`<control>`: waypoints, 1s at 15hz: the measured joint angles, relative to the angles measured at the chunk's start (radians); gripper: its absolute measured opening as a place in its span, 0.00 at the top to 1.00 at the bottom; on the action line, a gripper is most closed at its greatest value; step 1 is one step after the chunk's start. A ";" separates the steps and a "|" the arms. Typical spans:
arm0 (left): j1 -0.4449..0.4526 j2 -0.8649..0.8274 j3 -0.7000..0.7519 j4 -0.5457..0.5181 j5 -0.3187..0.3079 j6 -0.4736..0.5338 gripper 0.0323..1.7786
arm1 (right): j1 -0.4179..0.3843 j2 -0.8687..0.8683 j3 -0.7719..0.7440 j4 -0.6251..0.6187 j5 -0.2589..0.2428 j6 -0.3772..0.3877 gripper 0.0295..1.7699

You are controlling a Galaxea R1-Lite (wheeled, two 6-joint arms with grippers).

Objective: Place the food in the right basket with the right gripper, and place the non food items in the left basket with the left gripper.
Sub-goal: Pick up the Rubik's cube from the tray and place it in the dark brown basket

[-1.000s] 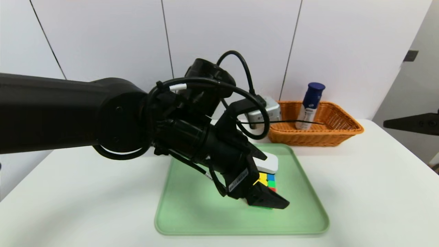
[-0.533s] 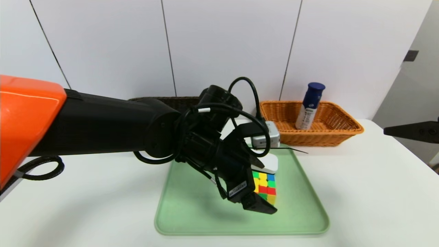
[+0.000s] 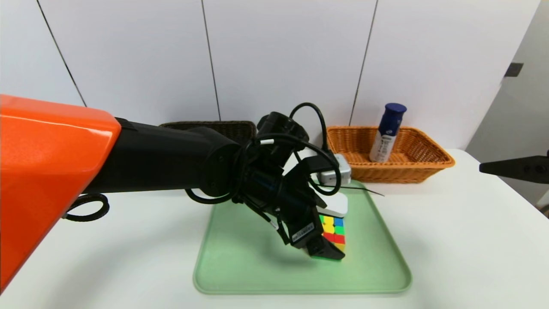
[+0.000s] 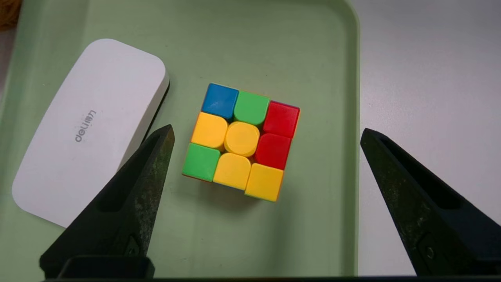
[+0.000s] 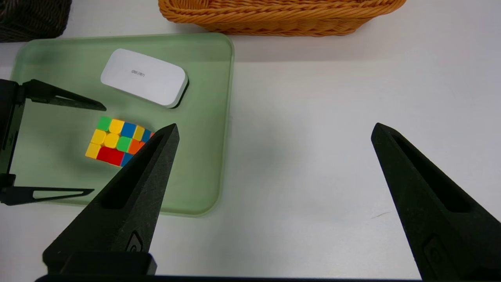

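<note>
Bottle [image 3: 388, 133] already standing in orange basket [image 3: 429, 165]. Case [image 4: 90, 129] and cube [image 4: 240, 141] left on tray [image 4: 305, 43], for brown basket [image 3: 214, 127]. Left gripper [image 4: 266, 135] wide open above cube, holding nothing. Right gripper [image 5: 274, 131] open, parked aside.

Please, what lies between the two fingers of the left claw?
The puzzle cube lies on the green tray between the left claw's open fingers, untouched; the left wrist view shows it.
</note>
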 joint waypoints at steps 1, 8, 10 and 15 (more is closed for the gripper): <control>0.000 0.005 -0.013 0.000 0.010 -0.004 0.05 | 0.000 0.000 0.000 0.000 0.000 0.000 0.04; -0.024 0.037 -0.056 0.034 0.095 -0.003 0.05 | 0.000 -0.010 0.021 0.000 0.000 0.003 0.04; -0.033 0.045 -0.089 0.081 0.114 -0.003 0.05 | 0.000 -0.011 0.026 0.000 0.000 0.004 0.04; -0.054 0.065 -0.154 0.157 0.160 -0.004 0.05 | -0.001 -0.013 0.029 0.000 -0.001 0.004 0.04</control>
